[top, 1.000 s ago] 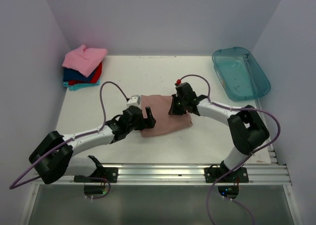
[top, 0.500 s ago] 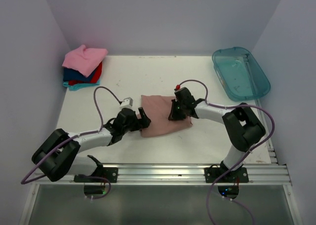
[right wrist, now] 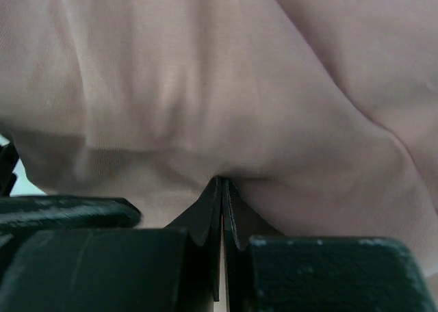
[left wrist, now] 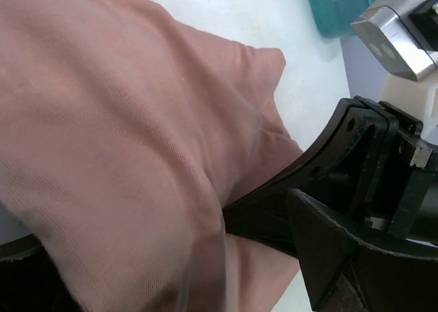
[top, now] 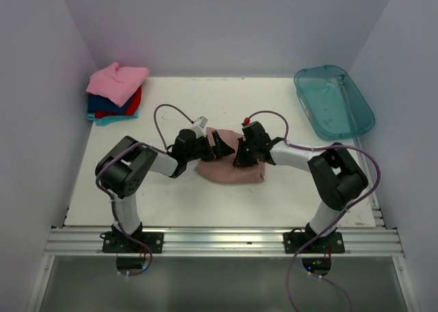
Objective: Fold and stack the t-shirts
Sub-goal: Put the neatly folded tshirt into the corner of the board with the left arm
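Note:
The dusty pink-brown t-shirt [top: 229, 172] lies folded and bunched in the middle of the table. My left gripper [top: 220, 148] is open at its upper left edge, and in the left wrist view the cloth [left wrist: 123, 120] fills the space between its jaws [left wrist: 171, 271]. My right gripper [top: 241, 158] is shut, its tips [right wrist: 221, 189] pressed into the t-shirt [right wrist: 239, 86] right beside the left one. Its closed fingers [left wrist: 274, 202] cross the left wrist view. Folded t-shirts are stacked at the back left, with bright pink [top: 118, 81] on top of red [top: 132, 101], blue [top: 94, 105] and teal [top: 109, 120].
A translucent teal tub [top: 333, 101] stands at the back right against the wall. White walls close in the table on the left, back and right. An aluminium rail [top: 219, 240] with both arm bases runs along the near edge.
My left arm has swung from the near left up and to the right, bringing its open gripper onto the t-shirt's left edge; the cloth has bunched up. The right gripper has stayed shut in place.

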